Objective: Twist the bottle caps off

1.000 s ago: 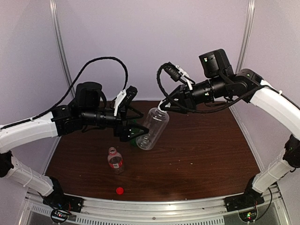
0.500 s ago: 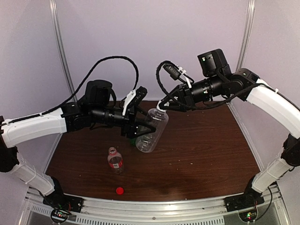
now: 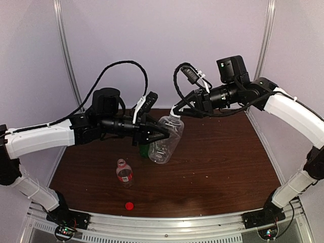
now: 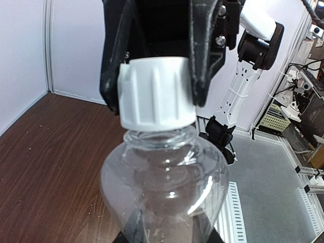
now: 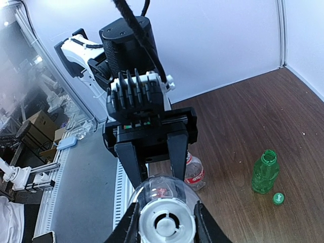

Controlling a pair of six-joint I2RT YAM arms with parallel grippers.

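Observation:
The large clear ribbed bottle hangs tilted above the table between both arms. My left gripper is shut on its body; its fingers clamp the bottle's sides. My right gripper is shut on the white cap, which sits on the bottle's neck, with one black finger on each side. In the right wrist view the cap fills the gap between my fingers. The short red-label bottle stands uncapped, and its red cap lies near the front edge.
The green bottle stands open on the brown table, and its green cap lies beside it. In the top view this bottle is mostly hidden behind my left gripper. White walls close the back and sides.
My left gripper moved right and closed from open onto the large bottle's body. The right gripper kept its hold on the white cap and shifted only slightly.

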